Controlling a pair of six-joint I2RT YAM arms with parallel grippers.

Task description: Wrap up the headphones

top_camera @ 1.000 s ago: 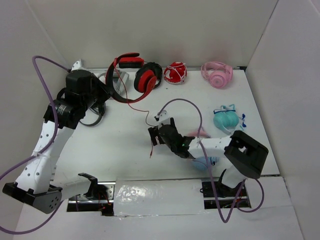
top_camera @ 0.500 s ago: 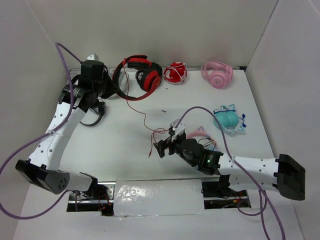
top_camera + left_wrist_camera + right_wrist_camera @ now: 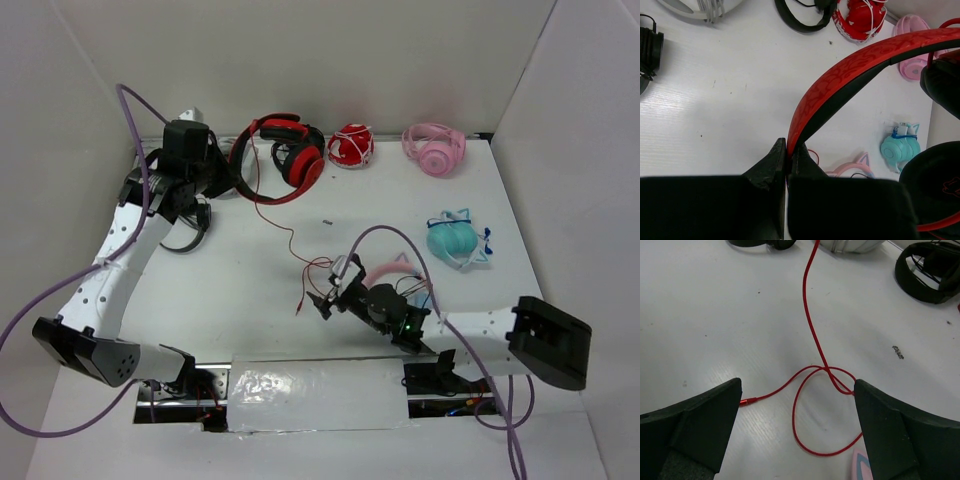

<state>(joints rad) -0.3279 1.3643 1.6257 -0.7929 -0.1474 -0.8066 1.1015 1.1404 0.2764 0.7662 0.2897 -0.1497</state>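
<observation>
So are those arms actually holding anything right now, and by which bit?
The left gripper is shut on the headphones, pinching the red headband. The right gripper is open above the looped cable, holding nothing.

Over the last second the left arm has moved slightly down and a little sideways, carrying the headphones (image 3: 290,160) with it. The left gripper (image 3: 787,157) now pinches the headband farther back, and the headphones hang much as before, so the earcup still faces the camera and sits in about the same place. The right gripper (image 3: 797,387) has drawn back toward the near edge, jaws spread wide. The right arm first stretched out low to the right, then folded in again. The cable (image 3: 809,322), once a loose trailing line, now curls into a loop (image 3: 794,407) lying between the right gripper's fingers.
</observation>
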